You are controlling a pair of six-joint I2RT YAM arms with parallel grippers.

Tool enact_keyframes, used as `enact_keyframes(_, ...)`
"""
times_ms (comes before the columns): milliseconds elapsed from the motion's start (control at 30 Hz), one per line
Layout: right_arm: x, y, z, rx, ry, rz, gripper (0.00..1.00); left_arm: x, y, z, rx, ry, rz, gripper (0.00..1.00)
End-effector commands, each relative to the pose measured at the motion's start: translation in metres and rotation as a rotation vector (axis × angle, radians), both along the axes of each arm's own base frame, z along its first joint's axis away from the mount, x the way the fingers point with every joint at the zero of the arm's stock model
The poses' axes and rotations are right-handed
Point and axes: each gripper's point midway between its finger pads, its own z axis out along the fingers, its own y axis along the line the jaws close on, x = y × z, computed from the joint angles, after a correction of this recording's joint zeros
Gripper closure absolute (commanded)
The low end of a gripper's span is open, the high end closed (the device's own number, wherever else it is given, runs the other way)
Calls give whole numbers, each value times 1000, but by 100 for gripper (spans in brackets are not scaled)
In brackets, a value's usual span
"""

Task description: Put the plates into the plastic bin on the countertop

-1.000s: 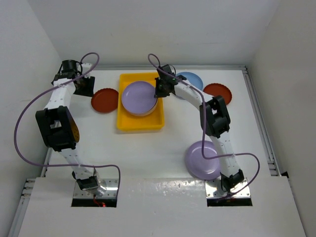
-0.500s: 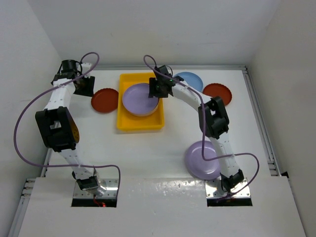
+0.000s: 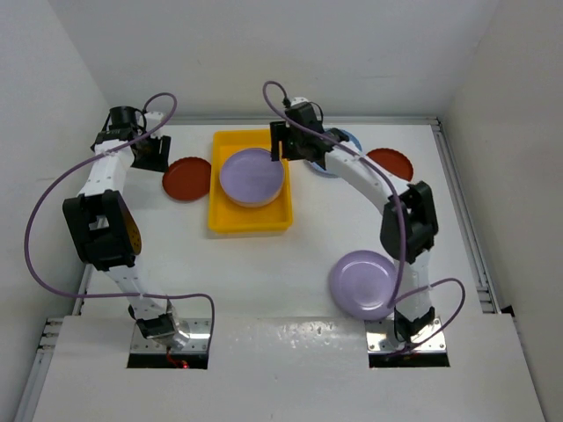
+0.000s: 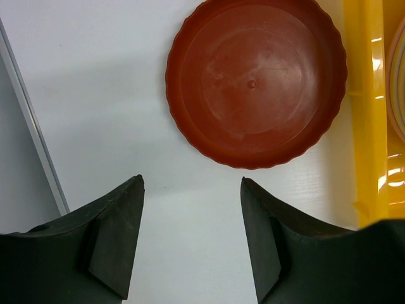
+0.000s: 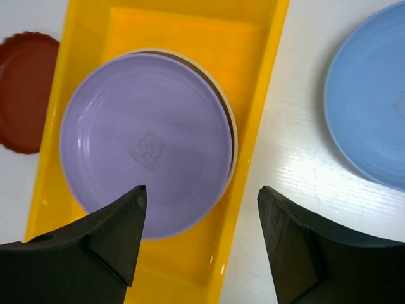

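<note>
The yellow plastic bin (image 3: 223, 220) (image 5: 261, 120) stands at the back of the countertop (image 3: 290, 255). A lilac plate (image 3: 252, 176) (image 5: 147, 142) lies in it on top of a stack whose cream rim (image 5: 231, 130) shows. My right gripper (image 3: 280, 145) (image 5: 201, 190) hangs open above the bin's right rim, holding nothing. My left gripper (image 3: 154, 154) (image 4: 192, 180) is open over bare countertop, just short of a dark red plate (image 3: 186, 178) (image 4: 256, 79). On the counter lie a light blue plate (image 5: 373, 107), mostly hidden under the right arm from above, another dark red plate (image 3: 390, 163) and a second lilac plate (image 3: 362, 283).
A metal rail (image 4: 35, 133) runs along the counter's left edge close to my left gripper, and another rail (image 3: 462, 211) lines the right edge. White walls close in the left, back and right sides. The bin's left rim (image 4: 367, 114) sits right of the dark red plate.
My right gripper has opened and let go of the lilac plate, which now lies flat in the bin. It has risen and drawn back toward the bin's right rim. The left arm stayed put.
</note>
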Motion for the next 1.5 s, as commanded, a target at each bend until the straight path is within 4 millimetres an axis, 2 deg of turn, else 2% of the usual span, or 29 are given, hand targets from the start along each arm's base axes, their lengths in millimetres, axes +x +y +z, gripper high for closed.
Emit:
enact_keyframes(0, -4, -18, 70, 93, -142, 6, 30, 0, 4, 2, -13, -7, 31, 35)
enact_keyframes(33, -11, -41, 56, 68, -111, -26, 33, 1, 3, -2, -22, 2, 40, 35)
enact_keyframes(100, -19, -62, 66, 106, -106, -88, 48, 1, 1, -2, -33, 0, 32, 35)
enact_keyframes(133, -29, -85, 34, 98, -24, -125, 62, 1, -1, 3, -41, -13, 23, 35)
enact_keyframes(167, -34, -104, 39, 131, -1, -176, 64, 1, -3, 3, -48, -15, 17, 35)
enact_keyframes(200, -56, -112, 18, 148, 75, -170, 58, 3, -3, 7, -46, -25, 17, 35)
enact_keyframes(233, -58, -131, 13, 144, 93, -199, 58, 4, -8, 7, -46, -25, 5, 35)
enact_keyframes(300, -84, -158, 3, 108, 142, -217, 30, 7, -14, 15, -36, -44, -16, 37)
enact_keyframes(333, -91, -173, -2, 71, 156, -221, 22, 8, -22, 20, -34, -54, -35, 37)
enact_keyframes(367, -120, -192, -28, 16, 287, -251, 17, 9, -27, 20, -29, -55, -53, 39)
enact_keyframes(400, -130, -198, -33, 4, 327, -258, 17, 11, -31, 29, -17, -74, -60, 40)
enact_keyframes(500, -172, -234, -61, -38, 473, -353, 15, 7, -83, 50, -49, -74, -224, 41)
enact_keyframes(533, -175, -244, -49, -16, 427, -393, 15, 16, -101, 65, -57, -99, -285, 41)
enact_keyframes(567, -186, -256, -67, -13, 445, -453, 15, 15, -143, 70, -69, -103, -409, 41)
enact_keyframes(600, -187, -261, -59, 16, 402, -490, 15, 8, -166, 70, -75, -75, -472, 39)
enact_keyframes(633, -188, -274, -56, 38, 365, -545, 15, 4, -214, 75, -64, -83, -608, 38)
enact_keyframes(667, -190, -280, -60, 42, 352, -589, 15, -4, -240, 73, -79, -68, -685, 38)
enact_keyframes(700, -192, -289, -49, 62, 306, -628, 15, -14, -265, 68, -92, -47, -744, 37)
enact_keyframes(733, -194, -293, -48, 55, 295, -650, 15, -32, -309, 58, -104, -17, -846, 37)
enact_keyframes(800, -201, -309, -42, 39, 272, -710, 15, -60, -349, 39, -141, 43, -955, 31)
enact_keyframes(833, -203, -315, -32, 25, 233, -721, 15, -83, -385, 33, -151, 55, -1049, 31)
enact_keyframes(933, -207, -329, -10, -19, 170, -755, 15, -117, -437, 11, -175, 78, -1173, 26)
enact_keyframes(967, -207, -331, -3, -34, 157, -748, 15, -145, -463, 3, -181, 95, -1254, 26)
enact_keyframes(1033, -211, -338, 10, -66, 131, -759, 15, -165, -490, -8, -203, 83, -1310, 24)
enact_keyframes(1100, -216, -339, 22, -83, 114, -739, 15, -187, -513, -20, -208, 87, -1323, 24)
enact_keyframes(1133, -217, -339, 24, -84, 110, -738, 15, -187, -523, -25, -213, 61, -1321, 24)
enact_keyframes(1167, -221, -338, 25, -81, 113, -729, 15, -197, -524, -41, -212, 94, -1323, 24)
enact_keyframes(1300, -236, -333, 31, -51, 80, -724, 15, -233, -542, -68, -204, 155, -1364, 24)
enact_keyframes(1467, -254, -329, 29, -29, 55, -713, 15, -252, -549, -106, -207, 257, -1326, 24)
